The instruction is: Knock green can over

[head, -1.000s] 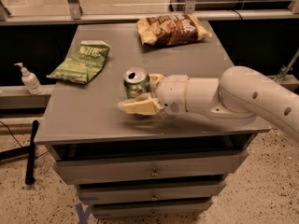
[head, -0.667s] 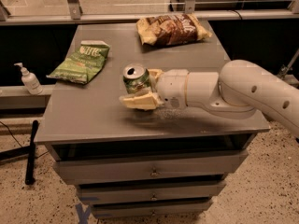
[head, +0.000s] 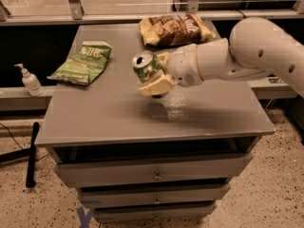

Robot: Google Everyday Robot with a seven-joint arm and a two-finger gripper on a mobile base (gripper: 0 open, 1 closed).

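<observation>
The green can (head: 146, 66) has a silver top and is tilted, its top leaning toward the upper left, above the grey cabinet top (head: 109, 113). My gripper (head: 159, 72) reaches in from the right on a white arm and is shut on the can. One cream finger (head: 154, 85) is under and in front of the can, and the other (head: 164, 58) is behind it. The can's base is hidden by the front finger.
A flat green chip bag (head: 81, 63) lies at the left of the cabinet top. A brown chip bag (head: 175, 28) lies at the back. A hand-sanitiser bottle (head: 29, 80) stands on a ledge to the left. Drawers (head: 154, 175) are below.
The can stood upright on the cabinet top before; now it is tilted and higher. My gripper has moved up and slightly right with it.
</observation>
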